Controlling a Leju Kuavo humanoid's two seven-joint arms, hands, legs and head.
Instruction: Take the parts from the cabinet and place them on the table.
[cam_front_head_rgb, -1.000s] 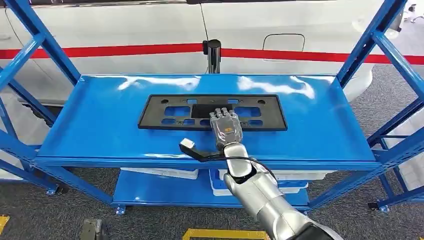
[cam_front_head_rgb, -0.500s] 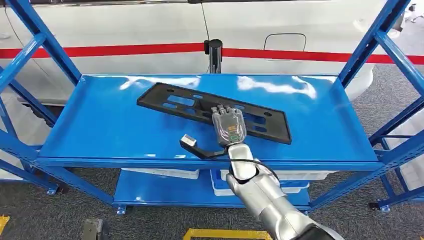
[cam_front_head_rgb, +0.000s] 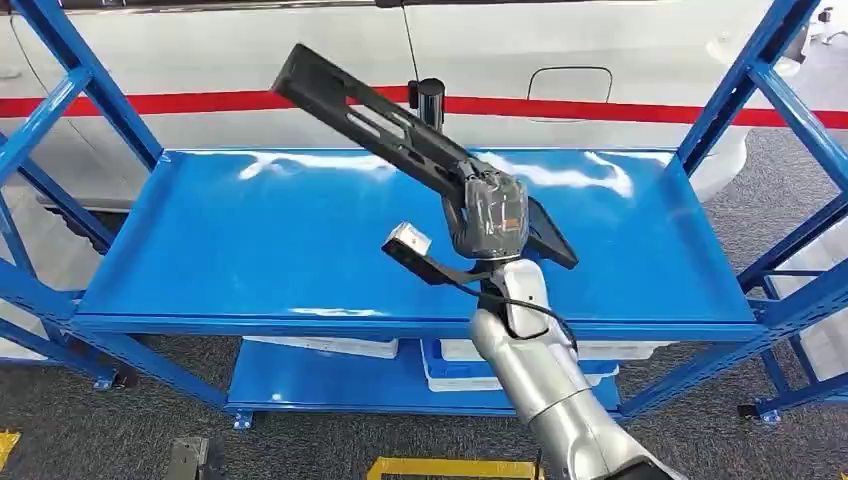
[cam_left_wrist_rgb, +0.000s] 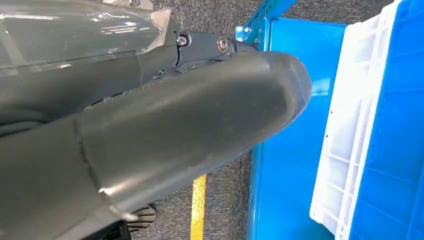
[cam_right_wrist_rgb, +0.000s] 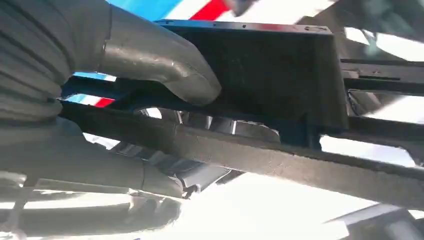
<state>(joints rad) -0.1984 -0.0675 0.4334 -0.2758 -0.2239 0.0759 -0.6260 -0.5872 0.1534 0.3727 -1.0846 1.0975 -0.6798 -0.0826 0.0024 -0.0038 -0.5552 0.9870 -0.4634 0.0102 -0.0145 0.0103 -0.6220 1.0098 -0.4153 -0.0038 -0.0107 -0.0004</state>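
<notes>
Head view: my right hand (cam_front_head_rgb: 487, 215) grips black part (cam_front_head_rgb: 380, 125), fingers closed on it, part tilted, clear above blue shelf (cam_front_head_rgb: 250, 240). Left wrist view: left hand (cam_left_wrist_rgb: 150, 130) near white bin (cam_left_wrist_rgb: 350, 145); fingers' state — can't tell. Right wrist view: thumb (cam_right_wrist_rgb: 160, 62) pressed on part (cam_right_wrist_rgb: 280, 75).

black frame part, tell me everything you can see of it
The black frame part is a long, flat, matte panel, plastic by its look, with rectangular cut-outs and small holes. It is off the blue shelf, tilted steeply, its far end raised toward the white car behind. The right hand grips it near its middle; in the right wrist view the thumb presses on its bars.
</notes>
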